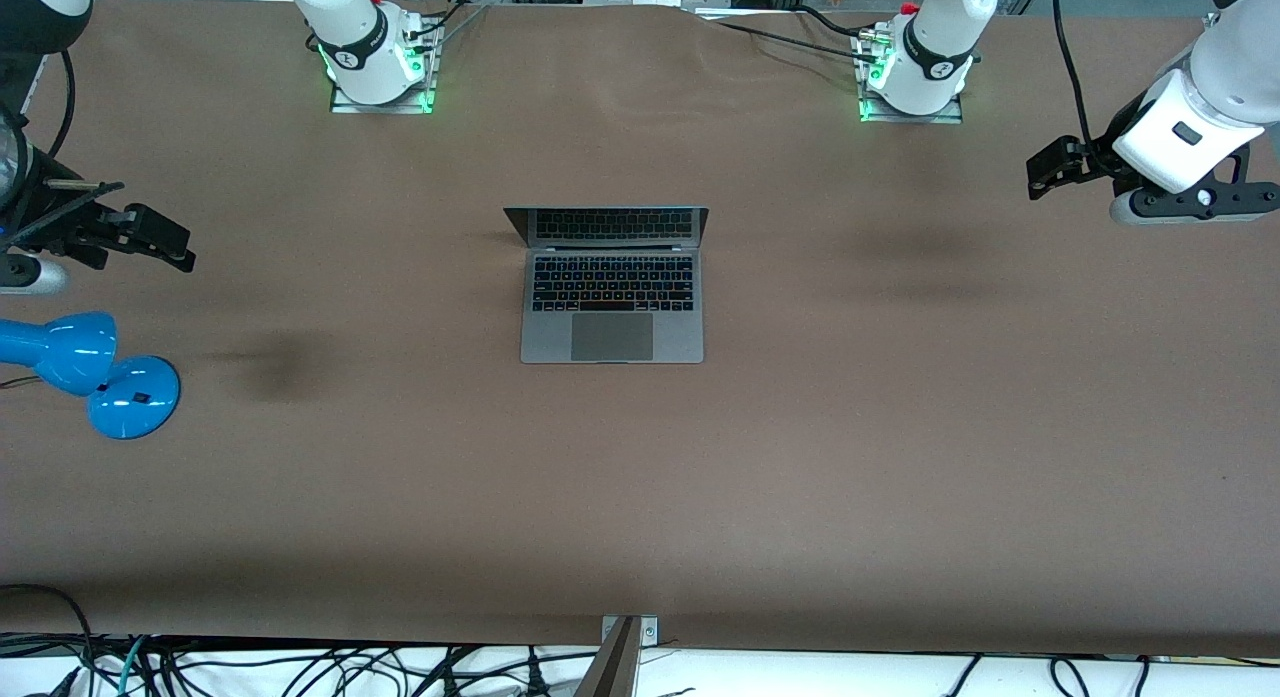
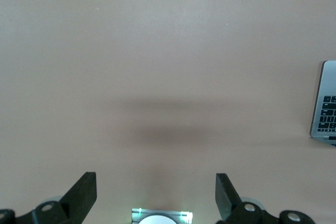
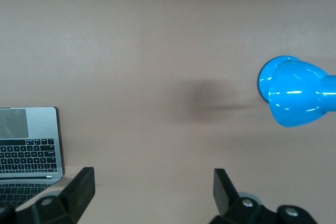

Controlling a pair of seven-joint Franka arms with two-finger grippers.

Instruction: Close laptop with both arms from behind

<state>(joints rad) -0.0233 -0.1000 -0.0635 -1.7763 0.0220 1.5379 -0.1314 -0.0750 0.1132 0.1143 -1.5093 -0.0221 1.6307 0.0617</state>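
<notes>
Both black grippers, left (image 1: 1045,167) and right (image 1: 170,242), hovered with fingers spread over the surface's ends; each should approach the slim grey metal laptop's (image 1: 612,297) upright lid (evenly) from behind.

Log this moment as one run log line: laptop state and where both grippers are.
laptop: open, untouched, mid-table | left gripper: open, empty, over bare table at left arm's end | right gripper: open, empty, over table near blue lamp

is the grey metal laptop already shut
No, the slim grey metal laptop stands open on the brown table, its black keyboard and trackpad showing.
</notes>
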